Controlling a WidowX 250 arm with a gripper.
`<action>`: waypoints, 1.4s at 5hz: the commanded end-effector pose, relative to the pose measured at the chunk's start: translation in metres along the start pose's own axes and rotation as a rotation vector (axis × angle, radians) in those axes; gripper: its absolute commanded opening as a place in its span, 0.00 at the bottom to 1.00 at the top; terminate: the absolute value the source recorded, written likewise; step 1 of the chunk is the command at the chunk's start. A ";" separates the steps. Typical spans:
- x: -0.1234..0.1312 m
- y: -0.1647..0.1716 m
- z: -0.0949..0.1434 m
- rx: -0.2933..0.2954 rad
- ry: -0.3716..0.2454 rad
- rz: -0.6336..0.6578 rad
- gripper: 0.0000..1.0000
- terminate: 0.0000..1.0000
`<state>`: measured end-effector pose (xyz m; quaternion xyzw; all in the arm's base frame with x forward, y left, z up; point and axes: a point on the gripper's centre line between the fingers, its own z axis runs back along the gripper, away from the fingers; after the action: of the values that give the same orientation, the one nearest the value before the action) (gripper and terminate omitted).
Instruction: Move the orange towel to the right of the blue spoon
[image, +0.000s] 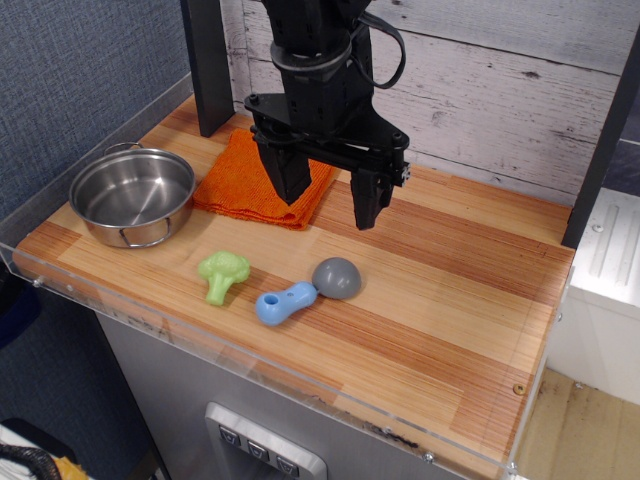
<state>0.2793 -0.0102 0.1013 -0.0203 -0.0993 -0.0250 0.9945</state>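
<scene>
The orange towel (255, 185) lies folded on the wooden table at the back, between the steel pot and the arm. The blue spoon (305, 292) lies near the front middle, its light-blue handle to the left and its grey dome bowl to the right. My gripper (328, 200) hangs above the towel's right edge with its two black fingers spread apart. The left finger (290, 180) is over the towel and the right finger (366, 205) is over bare wood. The gripper is open and holds nothing.
A steel pot (132, 196) stands at the left. A green broccoli toy (222, 274) lies left of the spoon. A dark post (208, 65) stands at the back left. A clear acrylic lip (250, 372) edges the table's front. Bare wood (470, 290) lies right of the spoon.
</scene>
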 end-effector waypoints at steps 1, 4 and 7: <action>0.000 0.000 0.000 0.000 0.000 0.000 1.00 0.00; 0.027 0.069 -0.008 0.082 -0.018 0.136 1.00 0.00; 0.064 0.108 -0.030 0.136 -0.007 0.237 1.00 0.00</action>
<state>0.3510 0.0884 0.0631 0.0290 -0.0761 0.1009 0.9916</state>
